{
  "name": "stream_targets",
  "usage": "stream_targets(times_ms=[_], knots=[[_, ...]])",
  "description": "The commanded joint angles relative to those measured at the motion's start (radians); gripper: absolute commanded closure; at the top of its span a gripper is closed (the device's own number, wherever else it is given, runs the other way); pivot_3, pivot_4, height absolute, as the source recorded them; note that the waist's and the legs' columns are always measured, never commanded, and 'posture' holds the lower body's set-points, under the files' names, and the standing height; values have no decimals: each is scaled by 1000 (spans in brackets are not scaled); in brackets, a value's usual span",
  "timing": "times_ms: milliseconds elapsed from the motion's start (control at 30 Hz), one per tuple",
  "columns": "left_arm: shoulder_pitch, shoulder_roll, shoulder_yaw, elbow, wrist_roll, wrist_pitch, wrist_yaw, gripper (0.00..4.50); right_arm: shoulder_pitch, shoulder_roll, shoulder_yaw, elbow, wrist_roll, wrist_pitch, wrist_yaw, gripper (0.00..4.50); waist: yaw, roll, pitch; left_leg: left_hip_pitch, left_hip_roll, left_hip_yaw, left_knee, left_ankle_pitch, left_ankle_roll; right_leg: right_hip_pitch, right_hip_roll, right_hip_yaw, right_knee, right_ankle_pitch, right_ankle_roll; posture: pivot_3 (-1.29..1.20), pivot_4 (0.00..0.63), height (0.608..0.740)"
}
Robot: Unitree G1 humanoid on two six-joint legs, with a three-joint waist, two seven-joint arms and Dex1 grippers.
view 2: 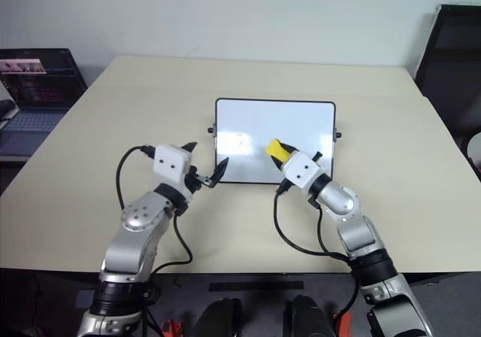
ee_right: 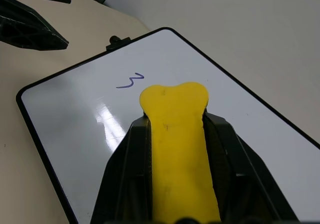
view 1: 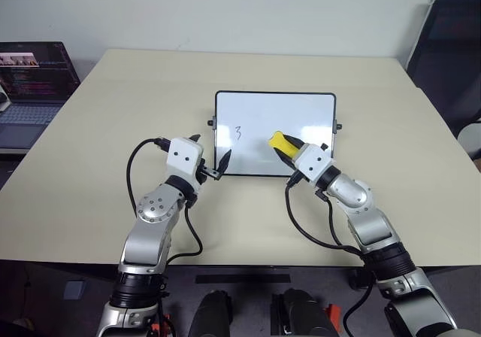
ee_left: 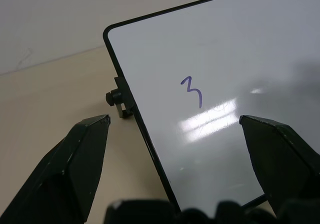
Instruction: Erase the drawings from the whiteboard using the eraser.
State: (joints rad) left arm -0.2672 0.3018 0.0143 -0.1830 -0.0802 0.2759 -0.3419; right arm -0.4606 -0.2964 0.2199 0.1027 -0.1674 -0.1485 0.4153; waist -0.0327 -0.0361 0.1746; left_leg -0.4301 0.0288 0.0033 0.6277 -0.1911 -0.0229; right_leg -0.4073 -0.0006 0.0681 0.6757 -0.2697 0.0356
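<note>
Holding the eraser (view 1: 279,141) clamped lengthwise between its two fingers, our right claw (ee_right: 175,134) has the yellow block sticking out past its tips, so the free end can meet the board before the fingers do. The whiteboard (view 1: 301,111) stands upright on the tabletop (view 1: 98,126) just ahead of that claw, and the only drawing we can make out, a handwritten "3" (view 1: 237,133), sits a little beyond the eraser's tip and toward our left claw. We judge the wiping is under way, with this mark still to be cleared.

Our left claw (ee_left: 175,129) is spread wide and holds nothing. It straddles the board's lower left corner, one finger outside the black frame close to the small knob (ee_left: 116,98), the other in front of the white surface. We take that as a bracing post, ready to keep the board from sliding under the strokes.
</note>
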Motion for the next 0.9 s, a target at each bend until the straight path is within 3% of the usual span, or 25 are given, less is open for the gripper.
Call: stream_targets(times_ms=[33,333,900], knots=[[-8,3,0,-31,-2,-17,-2,0,-90,52,-4,7,27,67,3,3398,-3,0,0,0,0,0,0,0,0,0,0,0,0,0,0,0,150,740],[-4,2,-8,-26,-6,-21,-8,0,-331,221,37,191,0,224,-27,3398,-1,0,0,2,0,0,0,0,0,0,0,0,3,0,-1,0,150,740],[51,27,35,-55,-7,-15,5,0,-553,287,45,628,-55,156,-124,3398,-3,0,0,2,0,0,0,0,0,0,-1,0,3,0,-1,0,150,740]])
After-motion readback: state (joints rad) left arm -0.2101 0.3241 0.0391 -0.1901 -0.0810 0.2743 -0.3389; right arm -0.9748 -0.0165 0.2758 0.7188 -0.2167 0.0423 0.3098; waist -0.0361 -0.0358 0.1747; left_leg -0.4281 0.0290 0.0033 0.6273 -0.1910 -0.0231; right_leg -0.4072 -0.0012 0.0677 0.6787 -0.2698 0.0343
